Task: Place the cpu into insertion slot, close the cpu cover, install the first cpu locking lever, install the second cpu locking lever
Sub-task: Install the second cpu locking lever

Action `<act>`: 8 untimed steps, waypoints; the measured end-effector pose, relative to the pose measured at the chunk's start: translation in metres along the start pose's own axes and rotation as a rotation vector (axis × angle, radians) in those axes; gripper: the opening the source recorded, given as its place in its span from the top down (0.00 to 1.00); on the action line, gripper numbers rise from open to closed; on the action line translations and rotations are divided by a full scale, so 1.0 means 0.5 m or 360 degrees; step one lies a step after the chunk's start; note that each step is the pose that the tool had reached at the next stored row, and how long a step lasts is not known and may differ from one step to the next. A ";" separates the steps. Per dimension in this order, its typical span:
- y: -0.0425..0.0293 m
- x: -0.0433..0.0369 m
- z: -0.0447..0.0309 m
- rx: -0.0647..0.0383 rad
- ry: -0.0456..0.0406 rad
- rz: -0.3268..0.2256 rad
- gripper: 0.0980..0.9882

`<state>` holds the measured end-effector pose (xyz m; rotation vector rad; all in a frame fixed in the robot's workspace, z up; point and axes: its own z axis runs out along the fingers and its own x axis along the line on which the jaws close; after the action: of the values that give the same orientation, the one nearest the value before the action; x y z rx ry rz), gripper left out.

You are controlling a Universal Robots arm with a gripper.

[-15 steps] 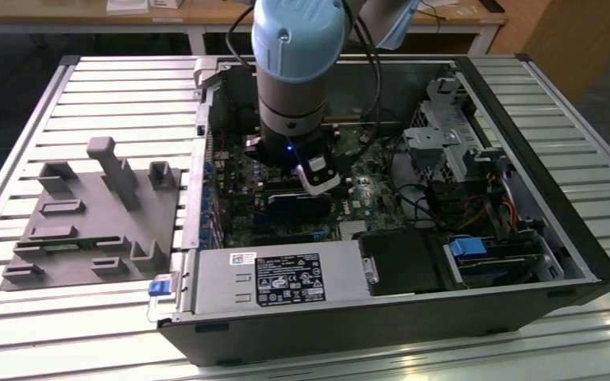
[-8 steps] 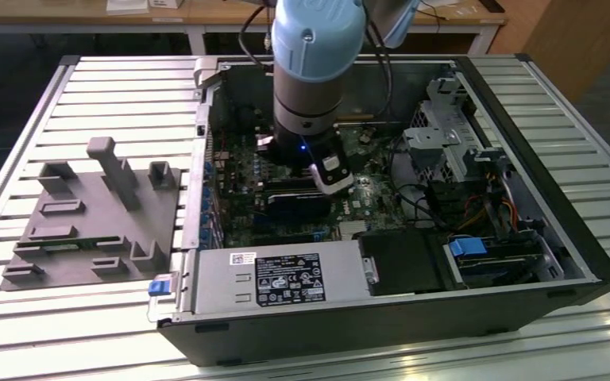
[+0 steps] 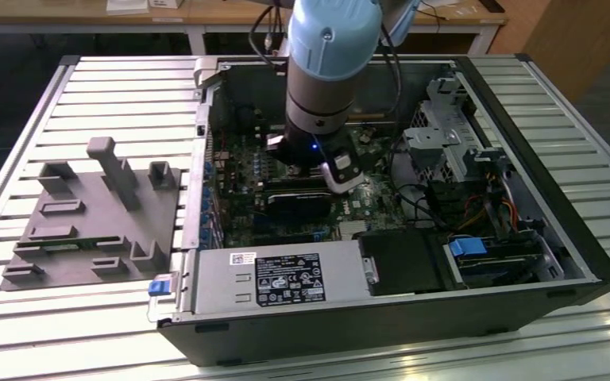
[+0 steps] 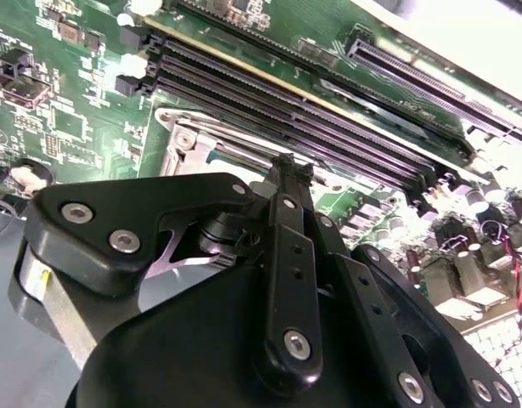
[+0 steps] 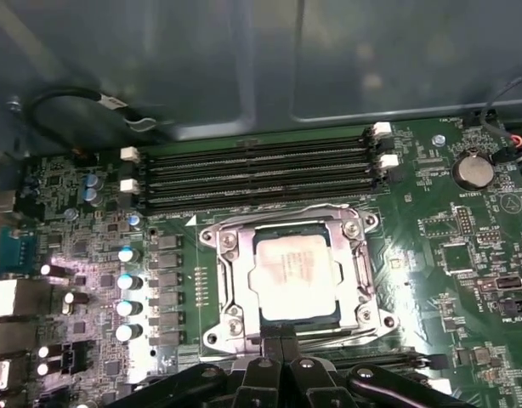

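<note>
The open computer case (image 3: 390, 198) fills the middle of the exterior view, lying on a slatted table (image 3: 125, 87), with a grey fixture block (image 3: 93, 214) off at the left of the frame and the pale blue arm (image 3: 332, 55) plunging straight down from the top centre into the case. Inside, the green motherboard (image 5: 465, 272) spreads across the first wrist view, four long black memory slots (image 5: 252, 170) running across its upper middle. Just below them, at the centre of the frame, sits the insertion slot (image 5: 212, 280), and the cpu (image 5: 297, 276) is already lying flat in it, its silvery top showing square and level. So the first step looks done. The cpu cover (image 5: 363, 280) appears to be down around the chip, its metal frame ringing the bare top, though I can't say for sure it is fully seated. Whether either locking lever is latched, I can't tell from here. The gripper (image 5: 282, 340) hangs at the bottom centre of that frame, right at the socket's near edge, its fingers (image 5: 272, 348) drawn together tip to tip with nothing between them. In the second wrist view the black linkage (image 4: 286, 280) takes up the lower half, the socket's corner (image 4: 189, 136) peeking out above it at the left.
</note>
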<state>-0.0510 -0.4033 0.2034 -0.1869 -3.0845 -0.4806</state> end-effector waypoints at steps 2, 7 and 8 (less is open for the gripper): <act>0.004 -0.001 0.001 0.0017 -0.0002 0.0000 1.00; 0.015 -0.002 0.005 0.0066 -0.0008 0.0000 1.00; 0.017 -0.003 0.005 0.0070 -0.0008 0.0000 1.00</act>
<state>-0.0484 -0.3949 0.2035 -0.1873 -3.0968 -0.4127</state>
